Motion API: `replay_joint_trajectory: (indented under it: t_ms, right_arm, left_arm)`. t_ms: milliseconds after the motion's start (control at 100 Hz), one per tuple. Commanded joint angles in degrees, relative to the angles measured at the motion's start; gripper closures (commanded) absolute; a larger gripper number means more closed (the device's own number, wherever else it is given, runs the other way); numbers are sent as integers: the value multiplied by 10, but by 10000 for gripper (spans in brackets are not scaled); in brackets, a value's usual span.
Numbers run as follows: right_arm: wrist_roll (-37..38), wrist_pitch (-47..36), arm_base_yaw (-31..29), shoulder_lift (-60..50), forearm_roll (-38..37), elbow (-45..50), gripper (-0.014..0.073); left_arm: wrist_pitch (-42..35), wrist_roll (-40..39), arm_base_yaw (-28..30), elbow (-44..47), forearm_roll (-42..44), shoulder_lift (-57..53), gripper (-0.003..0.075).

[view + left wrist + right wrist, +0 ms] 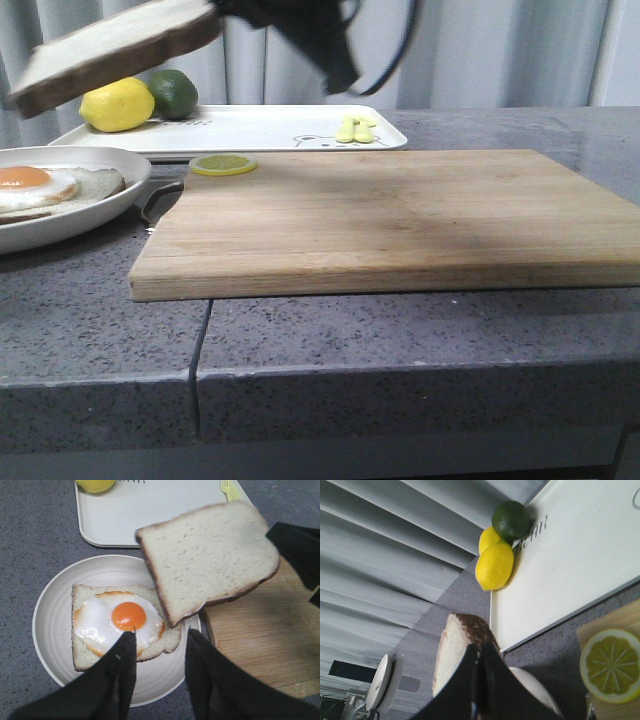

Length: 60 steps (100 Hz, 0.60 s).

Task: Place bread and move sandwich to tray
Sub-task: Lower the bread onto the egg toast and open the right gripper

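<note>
My right gripper (222, 14) is shut on one edge of the bread (110, 50), a thick white slice with a brown crust, and holds it tilted in the air over the plate. In the left wrist view the bread (210, 555) hangs above the far right part of the sandwich (122, 622), an open slice with a fried egg on a round white plate (50, 630). My left gripper (160, 639) is open and empty above the plate's near edge. The white tray (260, 130) lies behind the plate. In the right wrist view my right gripper (479, 649) pinches the bread (451, 655).
A bamboo cutting board (400, 220) lies right of the plate, with a lemon slice (223, 164) at its far left corner. A lemon (117, 105), a lime (173, 92) and small yellow forks (357, 128) are on the tray. Curtains hang behind.
</note>
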Motion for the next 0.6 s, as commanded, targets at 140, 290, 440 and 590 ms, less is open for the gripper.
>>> replay_joint_trajectory:
  t_ms: [140, 290, 440, 590]
  right_arm:
    - [-4, -73, 40, 37, 18, -64, 655]
    - [-4, -78, 55, 62, 30, -84, 655]
    - [-4, -92, 62, 76, 38, -84, 655]
    - [-4, -82, 62, 88, 43, -84, 655]
  left_arm:
    - [-33, 2, -4, -20, -17, -1, 497]
    - [-31, 2, -4, -20, -17, -1, 497]
    - [-25, 2, -4, -20, -17, -1, 497]
    - [-22, 2, -4, -20, -17, -1, 497]
